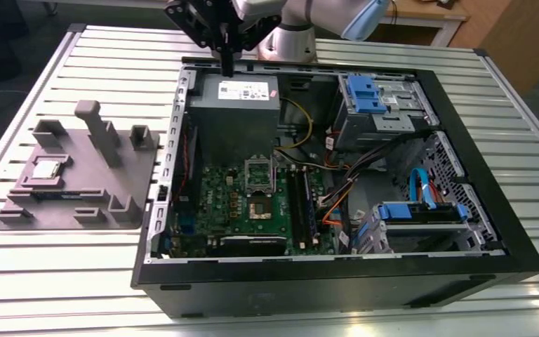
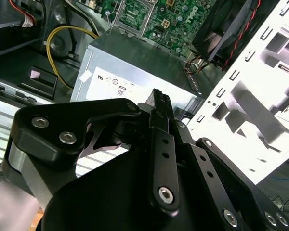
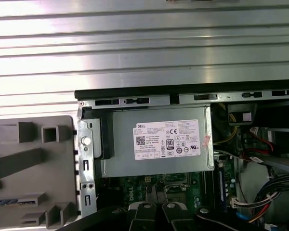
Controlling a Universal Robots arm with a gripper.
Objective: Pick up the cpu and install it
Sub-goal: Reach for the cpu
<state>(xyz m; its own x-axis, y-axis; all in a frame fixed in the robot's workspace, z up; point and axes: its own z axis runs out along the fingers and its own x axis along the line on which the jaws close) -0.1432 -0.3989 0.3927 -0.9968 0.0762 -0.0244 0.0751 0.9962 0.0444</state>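
Observation:
The cpu (image 1: 47, 169), a small square chip with a silver top, lies in a recess of the grey holder (image 1: 124, 186) on the exterior view's left, outside the computer case. My gripper (image 1: 225, 67) hangs above the back edge of the case, over the grey power supply (image 1: 236, 91), well away from the cpu. Its two black fingers (image 2: 159, 103) are pressed together with nothing between them. The motherboard's open socket (image 1: 258, 175) sits in the middle of the case, beyond the power supply (image 3: 159, 142) from the gripper (image 3: 156, 211).
The open black case (image 1: 494, 210) holds blue drive bays (image 1: 373, 95), orange and yellow cables, and a fan. A memory stick (image 1: 54, 195) lies in the holder near the cpu. The holder has tall posts (image 1: 96, 126). All stand on a ribbed metal table (image 1: 64, 274).

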